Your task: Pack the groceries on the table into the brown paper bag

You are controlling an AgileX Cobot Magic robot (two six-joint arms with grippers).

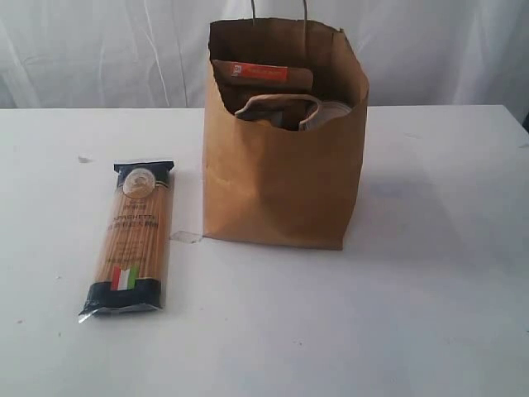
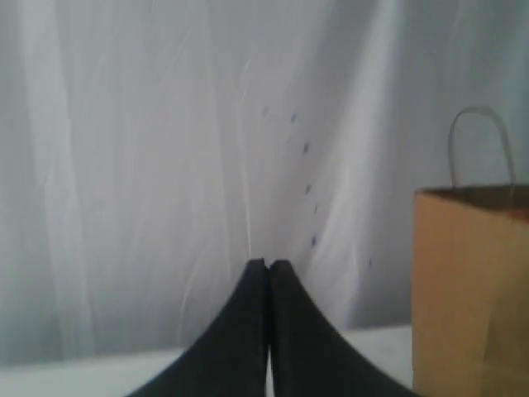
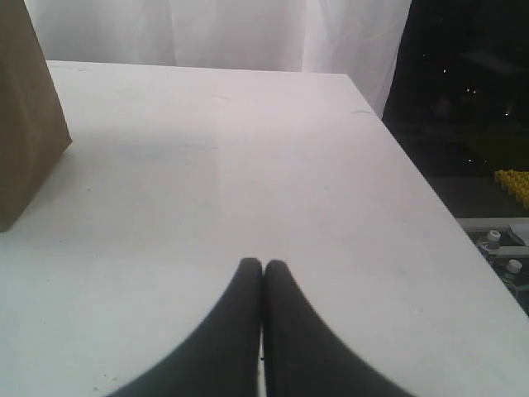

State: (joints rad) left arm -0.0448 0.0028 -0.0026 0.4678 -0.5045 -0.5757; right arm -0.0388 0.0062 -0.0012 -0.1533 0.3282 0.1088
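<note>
The brown paper bag (image 1: 281,165) stands upright in the middle of the white table (image 1: 430,289). Inside its open top I see a brown pouch with an orange label (image 1: 260,76) and a pale rounded item beside it. A spaghetti packet with dark ends (image 1: 132,238) lies flat on the table left of the bag. Neither arm shows in the exterior view. My left gripper (image 2: 268,263) is nearly shut, facing the curtain with the bag (image 2: 471,289) off to one side. Low over bare table, my right gripper (image 3: 263,263) is shut and empty, the bag's corner (image 3: 25,124) well away from it.
A white curtain (image 1: 99,50) hangs behind the table. A small scrap of tape (image 1: 186,236) lies by the bag's left corner. In the right wrist view the table's edge (image 3: 430,198) drops to a dark floor with yellow pieces (image 3: 514,184) and bottles (image 3: 496,240).
</note>
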